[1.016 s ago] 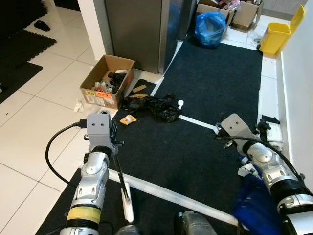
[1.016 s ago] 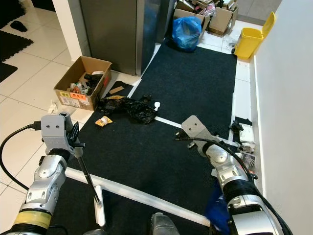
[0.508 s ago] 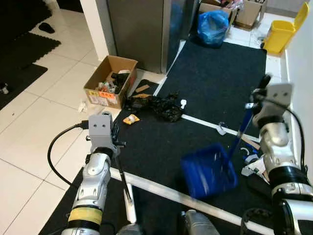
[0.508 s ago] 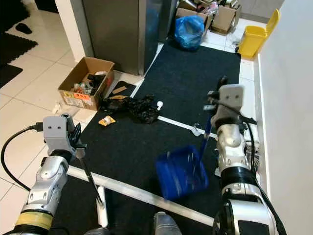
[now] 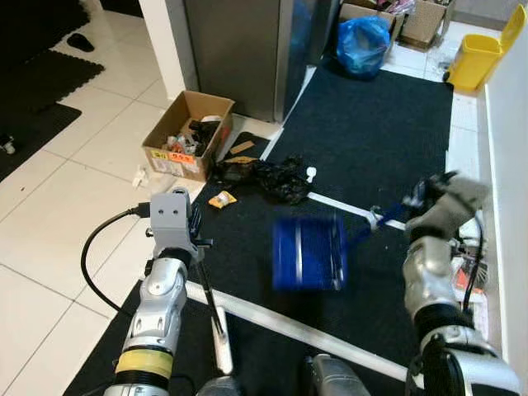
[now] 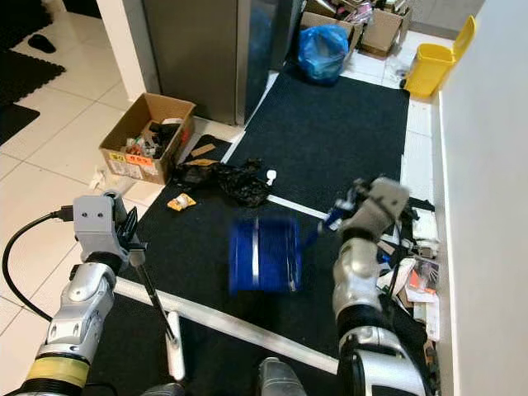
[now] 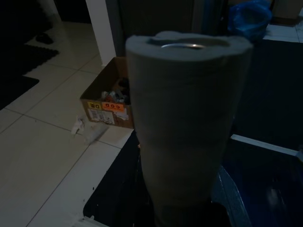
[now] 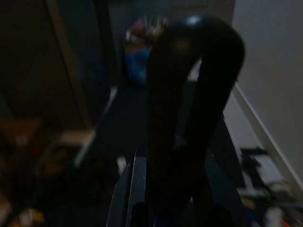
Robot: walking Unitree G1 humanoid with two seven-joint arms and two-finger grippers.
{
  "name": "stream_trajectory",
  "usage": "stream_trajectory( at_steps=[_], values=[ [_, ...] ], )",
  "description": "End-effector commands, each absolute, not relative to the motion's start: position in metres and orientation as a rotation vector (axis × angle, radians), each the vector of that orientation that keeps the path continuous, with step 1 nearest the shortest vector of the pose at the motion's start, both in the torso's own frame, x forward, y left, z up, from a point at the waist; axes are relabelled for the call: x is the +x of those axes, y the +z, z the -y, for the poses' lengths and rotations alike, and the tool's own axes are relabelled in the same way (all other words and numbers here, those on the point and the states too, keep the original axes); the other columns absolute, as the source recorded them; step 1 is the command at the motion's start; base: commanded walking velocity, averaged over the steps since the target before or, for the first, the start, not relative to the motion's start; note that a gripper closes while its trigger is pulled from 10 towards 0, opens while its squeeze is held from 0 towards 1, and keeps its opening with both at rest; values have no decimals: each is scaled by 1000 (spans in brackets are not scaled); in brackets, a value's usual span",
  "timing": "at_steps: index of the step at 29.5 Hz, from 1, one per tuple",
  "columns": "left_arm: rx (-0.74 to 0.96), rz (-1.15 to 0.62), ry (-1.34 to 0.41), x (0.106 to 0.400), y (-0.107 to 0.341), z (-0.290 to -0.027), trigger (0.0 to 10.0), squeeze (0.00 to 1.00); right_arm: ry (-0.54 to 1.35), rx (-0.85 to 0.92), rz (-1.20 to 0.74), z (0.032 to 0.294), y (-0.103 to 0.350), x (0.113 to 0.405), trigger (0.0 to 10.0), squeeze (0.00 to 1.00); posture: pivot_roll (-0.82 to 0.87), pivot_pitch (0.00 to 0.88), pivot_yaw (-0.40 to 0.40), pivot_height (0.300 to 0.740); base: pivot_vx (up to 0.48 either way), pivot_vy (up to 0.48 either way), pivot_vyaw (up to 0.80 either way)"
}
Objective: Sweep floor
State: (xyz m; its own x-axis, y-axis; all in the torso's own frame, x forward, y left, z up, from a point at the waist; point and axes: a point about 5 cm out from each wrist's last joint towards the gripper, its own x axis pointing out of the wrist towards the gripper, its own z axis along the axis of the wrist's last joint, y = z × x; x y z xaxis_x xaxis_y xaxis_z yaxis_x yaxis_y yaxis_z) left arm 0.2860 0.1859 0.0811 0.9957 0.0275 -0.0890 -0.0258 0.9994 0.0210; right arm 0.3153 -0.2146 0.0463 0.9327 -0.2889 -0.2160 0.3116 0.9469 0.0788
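My left gripper (image 5: pixel 195 242) is shut on a thin black broom handle (image 5: pixel 206 289). The handle slants down to a white broom head (image 5: pixel 221 353) on the black mat (image 5: pixel 363 140). In the left wrist view the handle's grey padded end (image 7: pixel 187 118) stands close up. My right gripper (image 5: pixel 419 200) is shut on the long handle of a blue dustpan (image 5: pixel 306 252), which hangs blurred above the middle of the mat. Its black loop end (image 8: pixel 189 94) shows in the right wrist view. A crumpled black bag (image 5: pixel 276 177), a yellow wrapper (image 5: pixel 219 199) and a small white cap (image 5: pixel 306 174) lie beyond the dustpan.
A cardboard box (image 5: pixel 186 136) of rubbish sits left of the mat beside a grey cabinet (image 5: pixel 239 49). A blue bag (image 5: pixel 363 37) and a yellow bin (image 5: pixel 478 54) stand at the far end. Loose clutter (image 5: pixel 472 264) lines the right wall. A white strip (image 5: pixel 280 322) crosses the mat.
My right arm has swung the blue dustpan up from low at the right, then leftward to the middle of the mat. The left arm and broom have held still.
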Motion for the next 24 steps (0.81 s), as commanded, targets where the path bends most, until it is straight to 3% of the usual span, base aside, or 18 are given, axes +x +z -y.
stream_trajectory(
  at_steps=[1,8,19,24],
  values=[
    [27,-76,21,285,83,-183,10000,0,-303,97,-179,212,47,314,10000,0,101,81,-16,694,0,0,0],
    [26,-77,21,285,83,-183,10000,0,-288,96,-213,202,34,307,10000,0,100,86,-19,694,0,0,0],
    [22,-79,22,284,82,-181,10000,0,-327,43,-170,220,42,309,10000,0,91,90,-22,694,0,0,0],
    [20,-79,18,284,82,-179,10000,0,-267,-38,-237,207,26,300,10000,0,99,97,-28,694,0,0,0]
  ],
)
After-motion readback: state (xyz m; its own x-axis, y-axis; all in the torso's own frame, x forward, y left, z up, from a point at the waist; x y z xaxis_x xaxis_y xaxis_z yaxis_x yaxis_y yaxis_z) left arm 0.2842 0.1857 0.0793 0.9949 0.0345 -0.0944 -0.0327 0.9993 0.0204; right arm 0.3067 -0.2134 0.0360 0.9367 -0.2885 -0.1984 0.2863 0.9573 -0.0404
